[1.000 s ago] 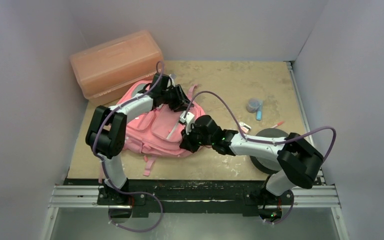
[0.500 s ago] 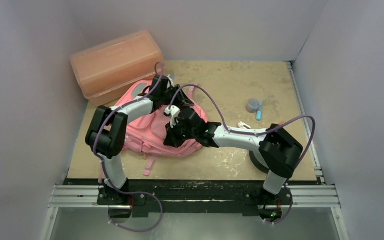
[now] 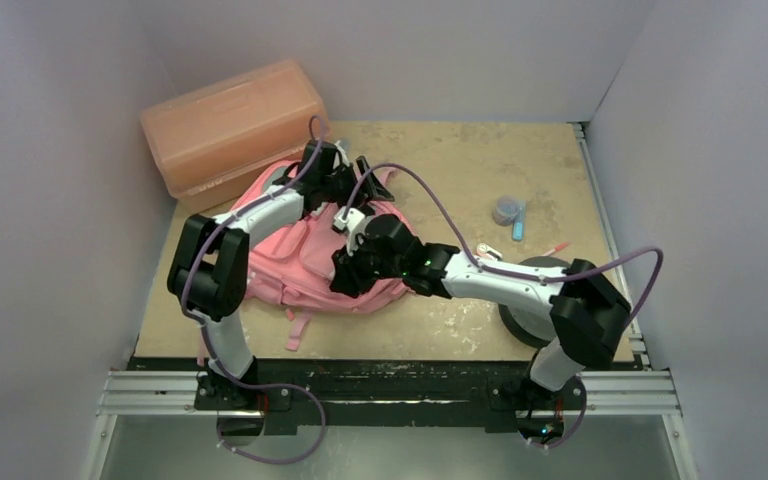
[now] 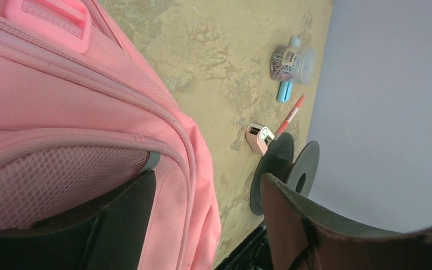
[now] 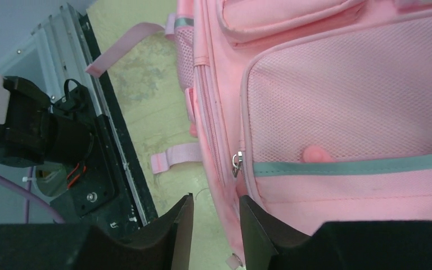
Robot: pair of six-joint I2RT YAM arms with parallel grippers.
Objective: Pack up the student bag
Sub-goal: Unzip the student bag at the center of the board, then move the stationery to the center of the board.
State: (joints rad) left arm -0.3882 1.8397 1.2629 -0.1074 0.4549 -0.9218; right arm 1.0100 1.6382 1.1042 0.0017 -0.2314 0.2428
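Observation:
The student bag (image 3: 295, 255), a soft pink backpack, lies flat on the left half of the table. My left gripper (image 3: 358, 182) is at its far top edge, near the handle. In the left wrist view the jaws (image 4: 208, 216) stand open; the bag's (image 4: 62, 101) seamed edge lies between them, against the left finger (image 4: 124, 219) and apart from the right one. My right gripper (image 3: 348, 272) hovers over the bag's near right side. It is open (image 5: 215, 228), straddling the bag's (image 5: 343, 101) side edge, with a metal zip pull (image 5: 237, 163) just ahead of the fingertips.
A salmon-orange plastic box (image 3: 230, 122) stands at the back left, touching the bag. On the right lie a jar of paper clips (image 3: 506, 209), a blue marker (image 3: 519, 224), a red pen (image 3: 557, 246), a small pink-and-white item (image 3: 490, 252) and a black spool (image 3: 535, 300).
My right arm has risen a little, staying over the bag's near right side, and its jaws have parted. My left gripper has opened wider and shifted slightly toward the back.

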